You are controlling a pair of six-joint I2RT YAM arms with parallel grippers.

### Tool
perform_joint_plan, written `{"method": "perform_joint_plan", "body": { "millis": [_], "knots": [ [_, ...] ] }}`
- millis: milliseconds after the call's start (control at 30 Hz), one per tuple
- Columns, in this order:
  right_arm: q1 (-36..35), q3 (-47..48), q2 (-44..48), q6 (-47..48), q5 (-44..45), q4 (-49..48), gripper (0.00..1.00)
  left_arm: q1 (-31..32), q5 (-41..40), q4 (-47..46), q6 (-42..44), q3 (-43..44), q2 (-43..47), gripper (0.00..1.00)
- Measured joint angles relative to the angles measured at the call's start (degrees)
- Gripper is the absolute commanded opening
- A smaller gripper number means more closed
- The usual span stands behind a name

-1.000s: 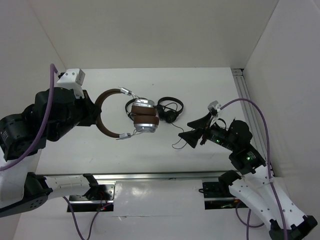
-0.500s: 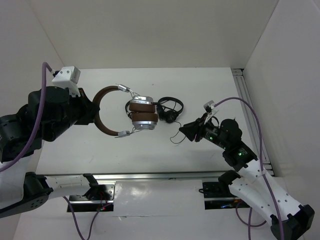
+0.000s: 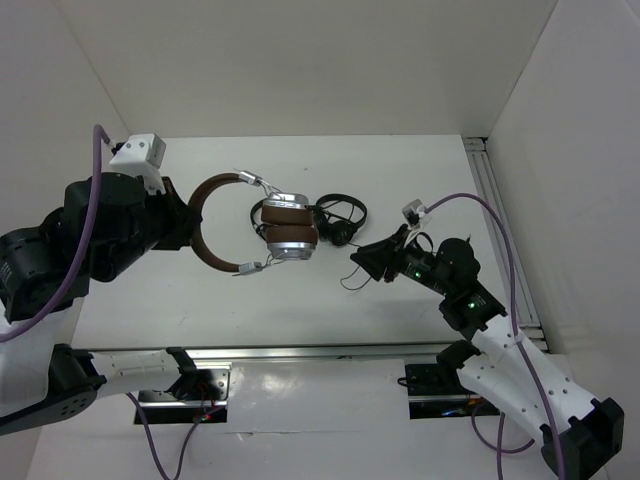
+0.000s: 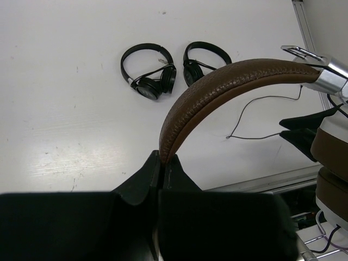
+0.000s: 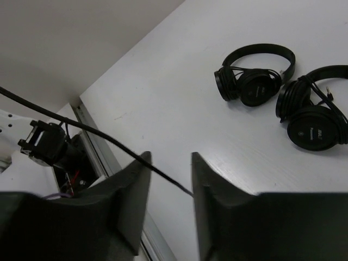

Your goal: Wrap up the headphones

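Left gripper (image 4: pixel 161 163): fingers clamped on brown headband (image 4: pixel 217 87) of headphones (image 3: pixel 287 238), holding them off table (image 3: pixel 400 170). Headphones sat centre-left in top view. Right gripper (image 5: pixel 169 163) at centre-right of top view, fingers apart. Thin black cable (image 5: pixel 103 138) crossed gap between them, not pinched. Two black headphones (image 5: pixel 255 76) lay side by side on table, one just right of held pair in top view, the other partly hidden behind it.

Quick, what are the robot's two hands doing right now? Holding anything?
Left end effector: closed on the headphones, at the brown headband.
Right end effector: open; a thin black cable runs through the gap, not pinched.
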State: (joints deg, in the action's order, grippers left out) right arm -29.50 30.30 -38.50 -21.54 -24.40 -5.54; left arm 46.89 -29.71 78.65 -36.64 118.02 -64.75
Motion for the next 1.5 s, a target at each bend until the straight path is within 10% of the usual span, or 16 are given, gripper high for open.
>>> {"method": "perform_joint_plan", "body": {
  "millis": [133, 933, 1500],
  "knots": [
    [-0.2, -0.1, -2.1, -0.2, 0.0, -1.4, 0.01, 0.0, 0.0, -0.2, -0.5, -0.5, 0.0, 0.01],
    [-0.6, 31.2, 2.9, 9.8, 26.8, 31.6, 0.00, 0.1, -6.3, -13.5, 8.2, -33.8, -8.3, 0.00],
    [1.4, 36.8, -4.5, 20.8, -6.3, 37.3, 0.00, 9.8, 6.7, -22.3, 19.2, -38.7, -5.3, 0.00]
  ]
}}
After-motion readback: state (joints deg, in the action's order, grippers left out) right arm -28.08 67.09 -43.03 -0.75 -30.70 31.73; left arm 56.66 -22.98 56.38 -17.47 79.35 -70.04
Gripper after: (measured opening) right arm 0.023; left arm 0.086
